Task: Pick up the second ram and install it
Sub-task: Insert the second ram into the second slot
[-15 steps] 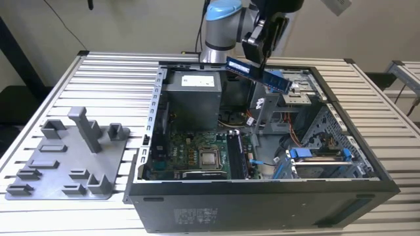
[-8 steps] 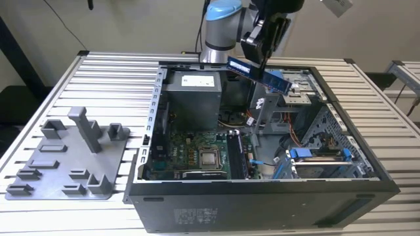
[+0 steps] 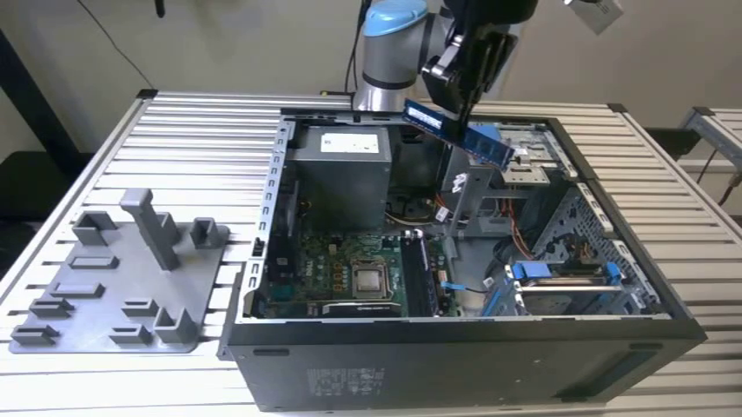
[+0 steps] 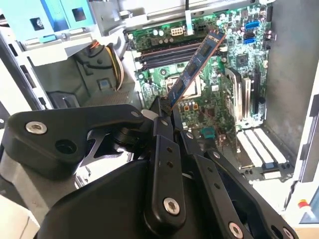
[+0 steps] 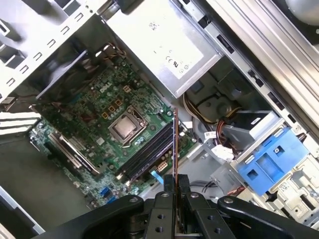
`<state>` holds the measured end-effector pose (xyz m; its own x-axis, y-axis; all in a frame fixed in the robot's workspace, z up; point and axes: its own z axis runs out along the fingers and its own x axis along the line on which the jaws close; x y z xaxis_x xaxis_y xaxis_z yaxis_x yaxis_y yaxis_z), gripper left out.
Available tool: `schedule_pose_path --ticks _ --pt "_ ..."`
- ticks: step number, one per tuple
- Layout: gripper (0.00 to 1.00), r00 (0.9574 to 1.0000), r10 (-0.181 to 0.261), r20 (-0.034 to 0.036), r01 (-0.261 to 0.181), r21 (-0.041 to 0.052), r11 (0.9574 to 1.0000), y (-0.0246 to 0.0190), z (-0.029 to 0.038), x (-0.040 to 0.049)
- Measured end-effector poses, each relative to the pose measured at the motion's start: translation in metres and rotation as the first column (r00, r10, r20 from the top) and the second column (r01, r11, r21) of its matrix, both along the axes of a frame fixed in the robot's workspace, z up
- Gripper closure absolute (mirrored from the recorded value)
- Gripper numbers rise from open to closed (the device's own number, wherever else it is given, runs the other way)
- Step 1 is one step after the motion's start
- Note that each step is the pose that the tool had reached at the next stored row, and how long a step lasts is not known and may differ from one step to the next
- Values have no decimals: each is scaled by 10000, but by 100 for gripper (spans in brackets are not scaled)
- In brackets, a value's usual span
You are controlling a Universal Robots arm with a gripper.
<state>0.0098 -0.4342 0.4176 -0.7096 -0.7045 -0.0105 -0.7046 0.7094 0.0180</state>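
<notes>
Slatted worktop [image 3: 139,139] carries open tower case [image 3: 464,356], side panel off, motherboard [image 5: 99,114] exposed. Gripper [image 4: 164,112] hangs over case interior, fingers [image 4: 160,130] pinched shut on middle of second ram [image 4: 195,64]. Ram airborne, tilted, well above memory slots [image 5: 144,152]. Judged light, stiff, thin, fragile: grip flat faces near middle.

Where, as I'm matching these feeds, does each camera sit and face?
Exterior view: off the arm, above the open computer case, looking down into it; the arm and gripper hold the second ram over it.
Second wrist view: on the wrist, looking past the gripper at the second ram's flat face and the motherboard.
First wrist view: on the wrist, seeing the second ram edge-on.
Shared: all show the gripped second ram.
</notes>
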Motion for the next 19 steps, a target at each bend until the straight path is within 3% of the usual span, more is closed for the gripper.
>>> schedule_pose_path --ticks 9,19 --pt "86 9975 -704 1 704 1 9975 -15 -18 2" --pt "86 9890 -1478 0 1478 1 9890 -48 -42 2"
